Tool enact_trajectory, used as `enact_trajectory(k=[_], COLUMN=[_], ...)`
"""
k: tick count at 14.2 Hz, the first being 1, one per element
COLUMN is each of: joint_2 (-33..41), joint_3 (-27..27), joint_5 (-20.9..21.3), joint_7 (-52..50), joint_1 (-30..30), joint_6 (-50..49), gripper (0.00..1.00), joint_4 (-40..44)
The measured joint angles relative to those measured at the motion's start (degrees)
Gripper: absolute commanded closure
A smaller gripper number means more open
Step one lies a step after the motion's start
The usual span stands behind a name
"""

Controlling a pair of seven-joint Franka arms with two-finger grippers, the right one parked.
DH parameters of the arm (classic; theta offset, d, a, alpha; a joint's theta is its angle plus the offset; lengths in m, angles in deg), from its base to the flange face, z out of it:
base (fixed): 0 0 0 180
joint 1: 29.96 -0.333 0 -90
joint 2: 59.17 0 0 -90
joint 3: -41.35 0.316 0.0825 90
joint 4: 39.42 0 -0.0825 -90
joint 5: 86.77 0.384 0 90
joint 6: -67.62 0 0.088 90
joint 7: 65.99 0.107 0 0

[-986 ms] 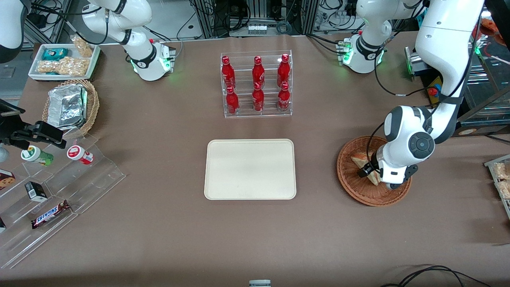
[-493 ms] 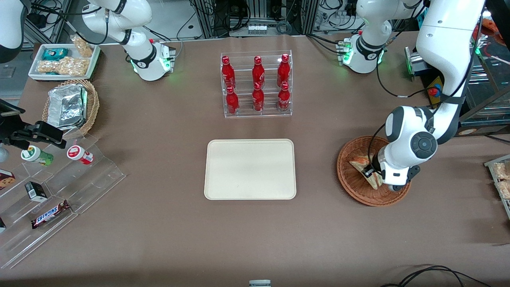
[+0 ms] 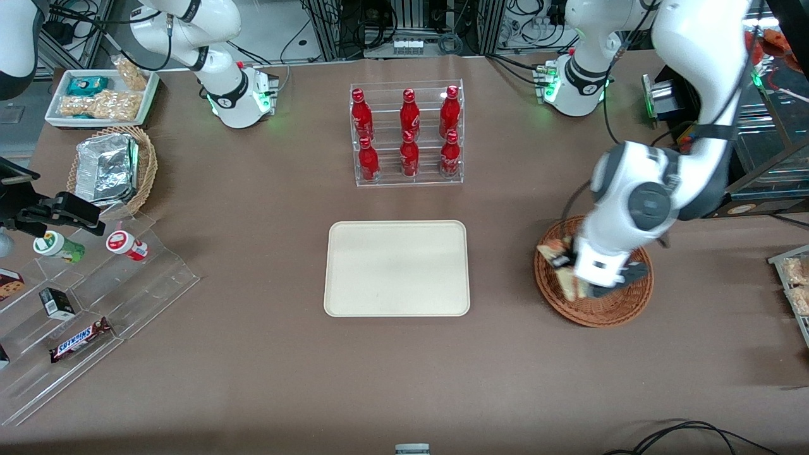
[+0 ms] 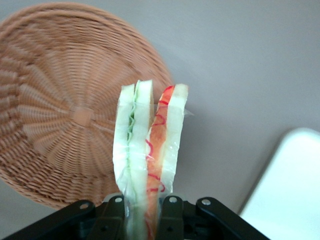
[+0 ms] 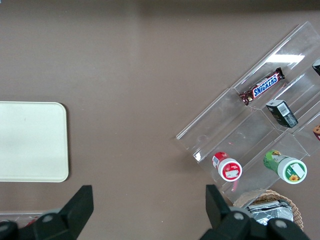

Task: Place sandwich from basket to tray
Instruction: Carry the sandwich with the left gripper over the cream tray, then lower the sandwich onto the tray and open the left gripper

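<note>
- Brown tabletop (image 3: pixel 253 354), bottle rack and snack displays around.
- Pincer (image 4: pixel 146 207) clamped on sandwich (image 4: pixel 148 160), lifted clear above basket (image 3: pixel 594 309).
- Tray (image 3: pixel 397 268) well apart, toward parked arm's end.
- Carry level, keep height over tray rim, lower flat before release; thin wedge could slip.

Even overhead light fills the front view, with the brown table cloth (image 3: pixel 253 354) bright and shadows soft. The left arm's gripper (image 3: pixel 572 273), closed on the triangular white-bread sandwich (image 4: pixel 149 155), hangs above the round reddish-brown wicker basket (image 3: pixel 607 306), which lies partly in the arm's faint shade. In the wrist view the sandwich is sharp, while the basket weave (image 4: pixel 60 100) and the flat cream rectangular tray (image 4: pixel 287 195) near the gripper look soft (the tray nearly washed out).
</note>
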Motion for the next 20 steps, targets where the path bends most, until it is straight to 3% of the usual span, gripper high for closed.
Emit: enact_trajectory(k=[3, 6, 9, 12, 20], joint_2=[-4.7, -13.1, -22.5, -29.4, -34.0], joint_3=[-6.1, -6.3, -6.2, -6.2, -6.2], joint_5=[3.5, 4.4, 9.8, 15.2, 15.8], joint_7=[0.0, -2.1, -7.2, -11.9, -13.0], joint_1=[5.0, 14.6, 20.4, 23.4, 26.2], joint_6=[-0.1, 0.0, 0.0, 0.0, -0.1], gripper=[0.87, 0.86, 0.85, 0.80, 0.66], joint_4=[4.4, 13.4, 22.9, 29.6, 35.7])
